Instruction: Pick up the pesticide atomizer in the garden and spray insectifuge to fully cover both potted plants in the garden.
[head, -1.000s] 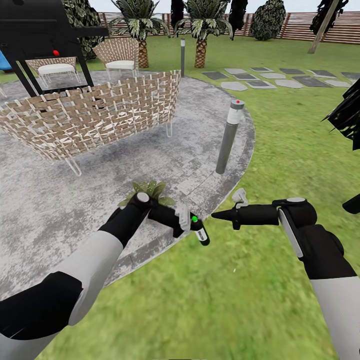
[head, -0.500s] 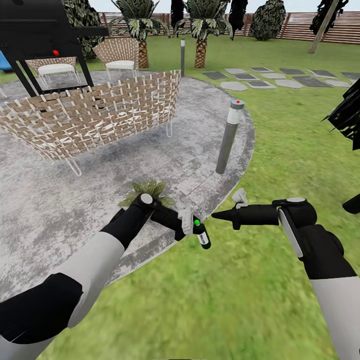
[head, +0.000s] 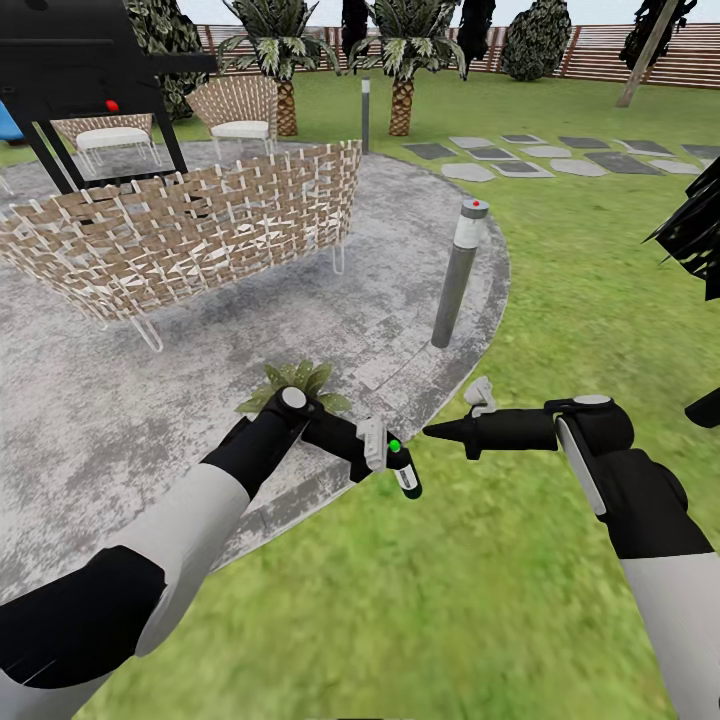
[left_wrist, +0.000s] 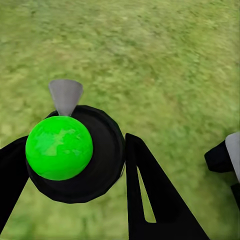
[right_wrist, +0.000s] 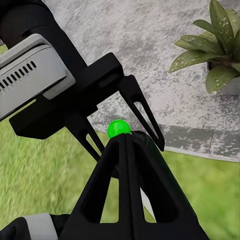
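Head view: our left gripper (head: 392, 462) clamps the atomizer (head: 404, 470) over grass, plant (head: 296, 384) at 10 o'clock. Right gripper (head: 432, 431) pinched shut, empty.
Left wrist: fingers (left_wrist: 150, 192) flank atomizer (left_wrist: 75, 152).
Right wrist: plant (right_wrist: 212, 50) on patio (right_wrist: 150, 45).

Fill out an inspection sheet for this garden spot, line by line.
Surface: grey patio edged by lawn.
Job's things: spray bottle in the left tool, over grass; one potted plant on the patio beside the left arm.
Clutter: nothing seen.
Grippers: left tool shut on the bottle; right tool shut, empty, pointing at the bottle.
Cables: nothing seen.
Surroundings: woven sofa, lamp post, stepping stones, fence.
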